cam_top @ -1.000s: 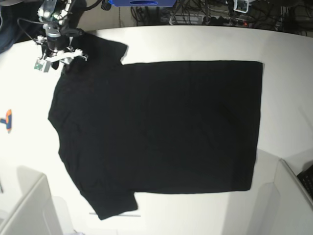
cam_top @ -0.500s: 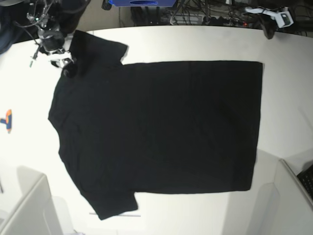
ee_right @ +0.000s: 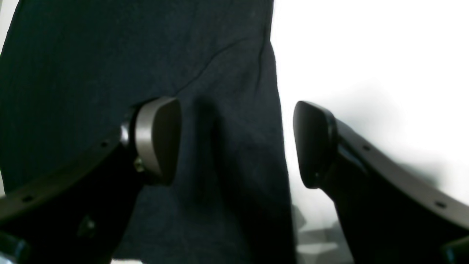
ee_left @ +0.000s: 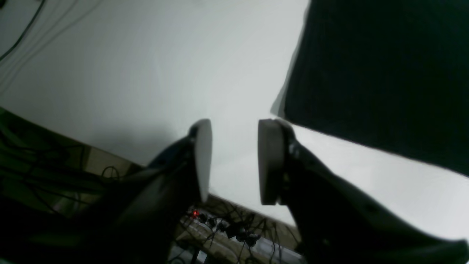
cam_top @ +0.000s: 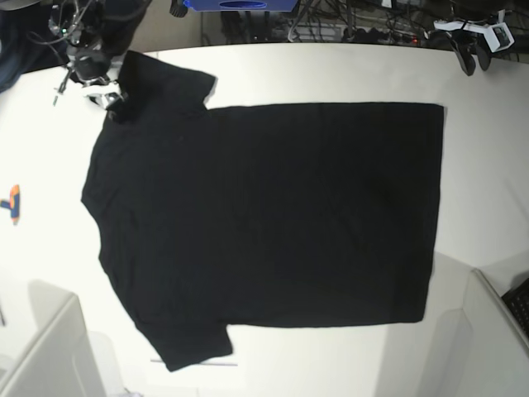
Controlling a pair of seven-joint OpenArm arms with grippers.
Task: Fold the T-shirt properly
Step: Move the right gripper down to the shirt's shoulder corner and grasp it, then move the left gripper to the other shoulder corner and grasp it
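Jaws parted, we are straddling the plain black cloth T-shirt (ee_right: 220, 110) sleeve edge with the right gripper (ee_right: 234, 143) for grasping; the left gripper (ee_left: 234, 161), fingers apart, is hovering empty by the hem corner.

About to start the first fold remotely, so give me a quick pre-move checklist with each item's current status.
1. T-shirt spread flat on the table, plain black side up: ok.
2. Right gripper open, jaws straddling the sleeve edge: ok.
3. Right gripper actually holding cloth: not ok, nothing pinched yet.
4. Left gripper partly open and holding nothing: ok.
5. Left gripper over the shirt's hem corner: not ok, it is beside the corner, over bare table.
6. Cables behind the table clear of both arms: cannot tell.
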